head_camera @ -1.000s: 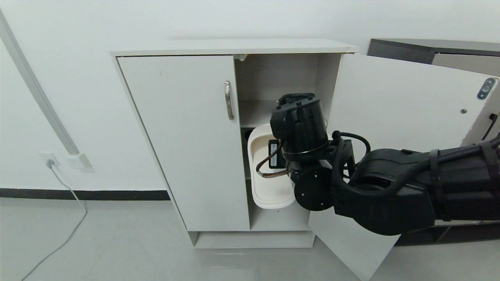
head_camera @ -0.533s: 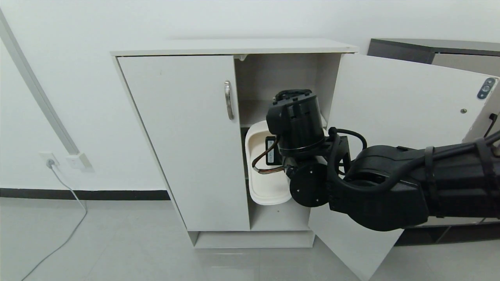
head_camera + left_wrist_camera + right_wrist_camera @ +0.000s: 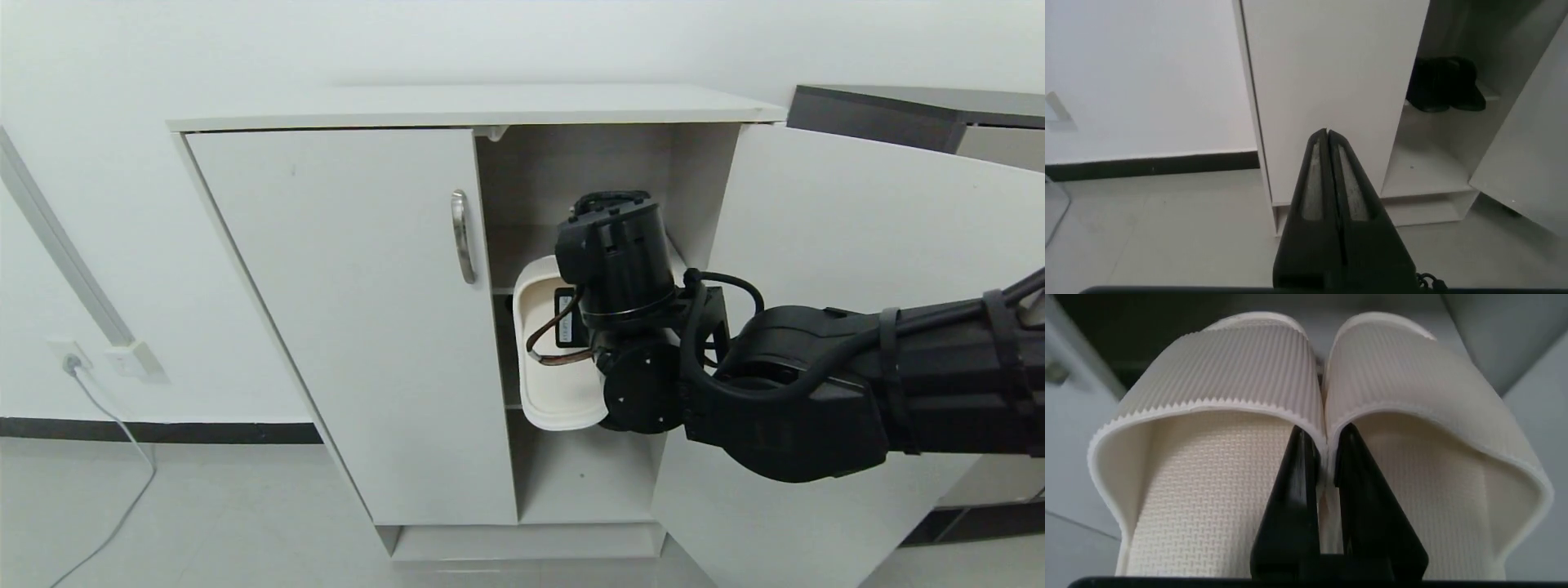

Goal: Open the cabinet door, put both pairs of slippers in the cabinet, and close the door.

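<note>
My fingers, clamped on the slippers, should hold them level and push straight toward twelve o'clock, into the cabinet.

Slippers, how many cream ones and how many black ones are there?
cream slippers: 2
black slippers: 2
Total: 4

white slippers half behind right arm, door cropped
</note>
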Robot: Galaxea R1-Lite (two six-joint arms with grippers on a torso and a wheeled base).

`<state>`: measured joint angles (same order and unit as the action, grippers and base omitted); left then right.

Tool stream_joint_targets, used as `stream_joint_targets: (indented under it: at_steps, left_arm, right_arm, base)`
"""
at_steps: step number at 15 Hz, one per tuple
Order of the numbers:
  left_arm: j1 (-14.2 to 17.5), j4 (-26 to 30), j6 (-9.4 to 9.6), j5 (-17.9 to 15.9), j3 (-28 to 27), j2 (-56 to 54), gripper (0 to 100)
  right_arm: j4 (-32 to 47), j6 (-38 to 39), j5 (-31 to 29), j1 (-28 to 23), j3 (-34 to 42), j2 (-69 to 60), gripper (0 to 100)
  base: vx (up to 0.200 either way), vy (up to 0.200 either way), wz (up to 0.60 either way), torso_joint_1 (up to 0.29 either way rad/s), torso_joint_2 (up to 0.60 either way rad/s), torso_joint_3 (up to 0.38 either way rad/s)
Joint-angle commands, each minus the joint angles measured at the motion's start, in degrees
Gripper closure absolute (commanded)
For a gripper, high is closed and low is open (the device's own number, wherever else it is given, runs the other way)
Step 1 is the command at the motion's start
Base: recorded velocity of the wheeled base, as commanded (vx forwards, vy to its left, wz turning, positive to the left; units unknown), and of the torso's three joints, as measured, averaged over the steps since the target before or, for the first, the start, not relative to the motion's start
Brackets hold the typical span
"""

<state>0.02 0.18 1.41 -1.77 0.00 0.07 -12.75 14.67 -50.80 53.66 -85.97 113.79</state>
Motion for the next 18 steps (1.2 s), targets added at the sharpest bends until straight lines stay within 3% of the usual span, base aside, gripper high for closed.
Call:
stream_joint_targets:
  at_steps: [1,7,12,18]
  left_arm:
    - [0.06,-0.01,-0.01,0.01,0.00,0.01,100]
    - [0.06,-0.01,-0.01,0.01,0.00,0.01,100]
    - [0.06,-0.01,-0.01,0.10,0.00,0.01,100]
    - [0.06,-0.01,-0.10,0.10,0.00,0.01,100]
  right_arm:
    - [-0.08,0.01,0.00,-0.05,0.10,-0.14,100]
    - [-0.26,0.01,0.44,-1.54,0.27,0.82,100]
    - [-0.26,0.01,2.81,-3.13,-1.31,2.14,100]
    - [1.50,-1.31,3.07,-6.20,-10.71,8.47,100]
  base:
    - [0.200,0.000,0.00,0.002,0.01,0.002]
    - [0.200,0.000,0.00,0.001,0.01,0.002]
    - [0.000,0.000,0.00,0.000,0.00,0.000]
    - [0.000,0.000,0.00,0.000,0.00,0.000]
